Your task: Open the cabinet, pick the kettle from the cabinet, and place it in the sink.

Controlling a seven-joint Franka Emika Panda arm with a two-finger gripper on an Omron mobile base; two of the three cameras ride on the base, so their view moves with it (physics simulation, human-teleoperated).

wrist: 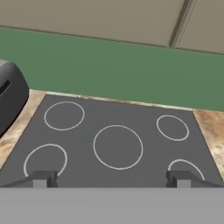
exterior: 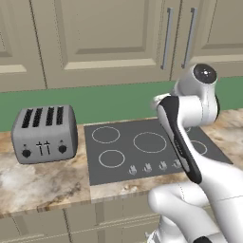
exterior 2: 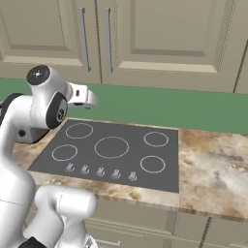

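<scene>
Looking along my pincer (wrist: 113, 178), I see its two dark fingertips (wrist: 43, 178) standing wide apart with nothing between them, poised above the near edge of the black cooktop (wrist: 118, 144) with white rings. Just beyond the pincer, past the cooktop, runs the green backsplash (wrist: 109, 65). To its left, on the marbled surface (exterior: 42, 180), sits a grey four-slot toaster (exterior: 44, 133), beside the cooktop and apart from it. Above and ahead of the pincer hangs the cabinet (exterior 2: 160, 38), its beige recessed-panel doors shut, the two long silver bar handles (exterior 2: 83, 38) side by side at the door seam. More marbled surface spreads to the pincer's right.
</scene>
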